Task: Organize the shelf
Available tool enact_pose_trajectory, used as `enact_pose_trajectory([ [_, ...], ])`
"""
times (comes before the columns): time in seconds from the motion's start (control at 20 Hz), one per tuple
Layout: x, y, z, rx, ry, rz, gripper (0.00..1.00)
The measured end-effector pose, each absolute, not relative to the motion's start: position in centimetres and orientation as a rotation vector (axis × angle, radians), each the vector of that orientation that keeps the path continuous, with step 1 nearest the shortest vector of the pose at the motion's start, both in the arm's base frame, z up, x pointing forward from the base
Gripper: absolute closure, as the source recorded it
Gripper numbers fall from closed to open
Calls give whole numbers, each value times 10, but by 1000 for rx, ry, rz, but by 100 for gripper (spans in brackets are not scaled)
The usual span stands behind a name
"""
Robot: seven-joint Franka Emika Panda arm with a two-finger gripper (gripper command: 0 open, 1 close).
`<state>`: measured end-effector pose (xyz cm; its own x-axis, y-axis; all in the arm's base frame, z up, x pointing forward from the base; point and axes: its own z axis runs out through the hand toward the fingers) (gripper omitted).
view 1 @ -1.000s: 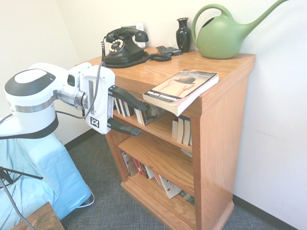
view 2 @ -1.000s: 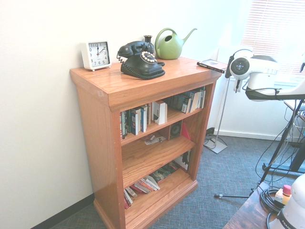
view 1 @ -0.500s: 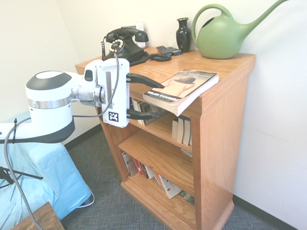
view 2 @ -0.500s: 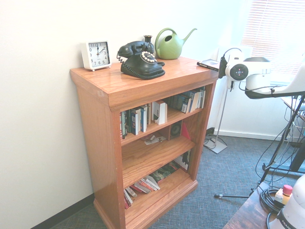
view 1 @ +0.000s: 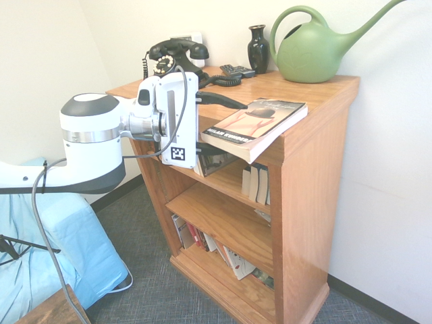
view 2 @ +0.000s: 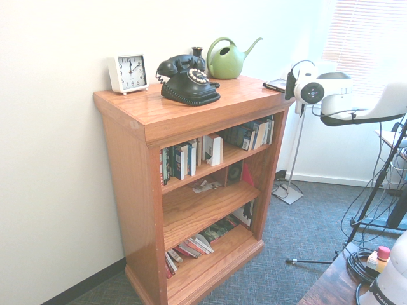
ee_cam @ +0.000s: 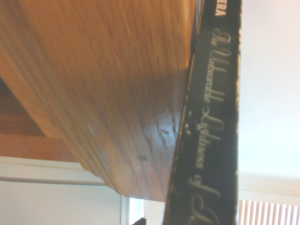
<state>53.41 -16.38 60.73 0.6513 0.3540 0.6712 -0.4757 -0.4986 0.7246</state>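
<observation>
Seeing the shelf (view 1: 307, 169) right of centre, our gripper (view 1: 226, 128) reaching its front edge from the left, fingers spreading wide apart

Bookcase (view 2: 137, 190): one, centre of the second exterior view, with three tiers. On its top: one telephone (view 2: 189, 86), one clock (view 2: 129, 74) towards the upper left, one vase (view 1: 258, 50), one watering can (view 1: 312, 54) at upper right of the first exterior view, one paperback (view 1: 256, 121). Books on the tiers: several, overlapping, exact count unclear. Red-capped bottle (view 2: 382, 256): one, lower right. Window blind (view 2: 369, 44): one, upper right.
</observation>
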Motion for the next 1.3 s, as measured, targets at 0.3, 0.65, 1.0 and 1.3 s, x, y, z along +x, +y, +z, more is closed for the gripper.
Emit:
enact_pose_trajectory([
  [0.3, 538, -174, 603, 1839, -106, 991, 100],
  [0.65, 542, -169, 598, 1847, -106, 1001, 100],
  [1.0, 546, -161, 595, 1853, -97, 1009, 100],
  [1.3, 545, -162, 596, 1851, -106, 1012, 100],
])
